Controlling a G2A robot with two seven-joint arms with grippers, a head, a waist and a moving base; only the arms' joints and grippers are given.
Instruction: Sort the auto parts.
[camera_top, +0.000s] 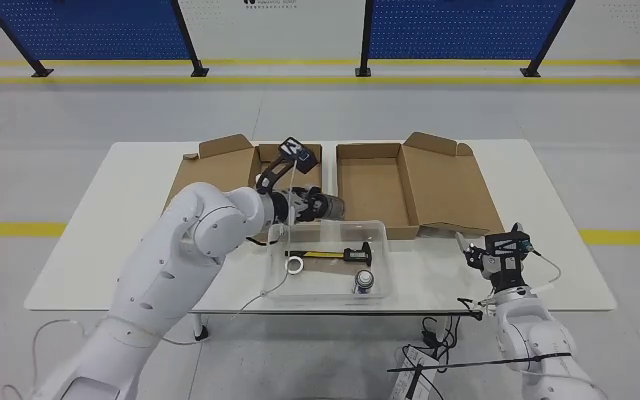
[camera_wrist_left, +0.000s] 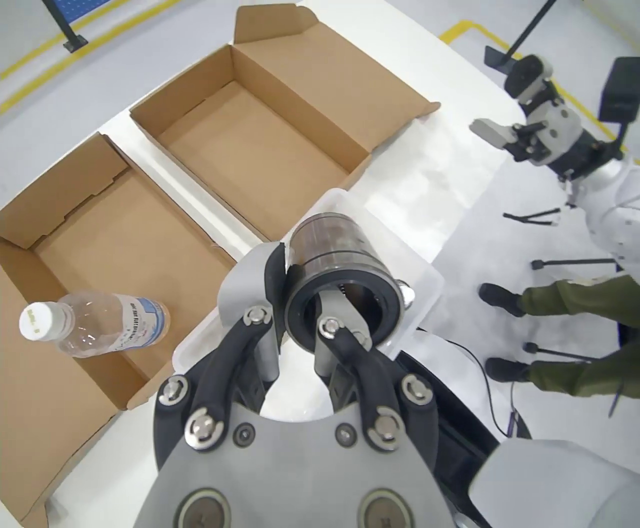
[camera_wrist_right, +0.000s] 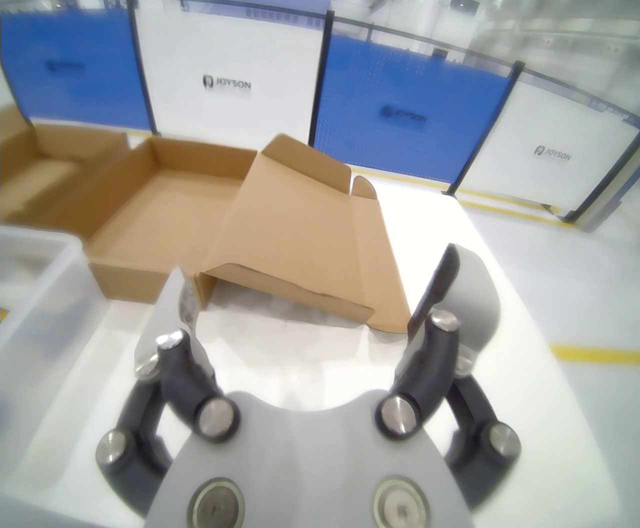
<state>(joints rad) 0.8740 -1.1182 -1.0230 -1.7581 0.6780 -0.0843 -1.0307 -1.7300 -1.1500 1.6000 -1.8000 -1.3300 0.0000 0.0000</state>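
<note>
At the centre of the top view, the left gripper (camera_top: 322, 207) hangs over the far edge of the clear plastic bin (camera_top: 300, 292), between the two cardboard boxes. It has hold of a metal bearing (camera_top: 333, 207), a short cylinder with a hollow bore. In the left wrist view we see how the left gripper (camera_wrist_left: 300, 280) grips it: one finger runs inside the bore and the other presses on the outer wall, so the jaws are closed on the bearing's (camera_wrist_left: 327, 250) shell, with only that wall between them. The bearing is clear of the table, and a corner of the bin (camera_wrist_left: 420, 285) shows below it.

Inside the bin in the top view lie a white ring (camera_top: 294, 265), a yellow-and-black tool (camera_top: 345, 254) and a small metal cylinder (camera_top: 365, 282), each apart from the others.

At the left of the left wrist view, the left box (camera_wrist_left: 125, 235) holds a water bottle (camera_wrist_left: 100, 325) lying on its side. The right box (camera_wrist_left: 250, 125) sits just beside it, higher in that frame.

At the lower right of the top view, the right gripper (camera_top: 489, 243) is over the white table (camera_top: 560, 200), near its front edge and well apart from the bin. Its wrist view shows the right gripper (camera_wrist_right: 314, 270) spread wide with nothing between the fingers, the box lid (camera_wrist_right: 310, 235) just beyond them.
</note>
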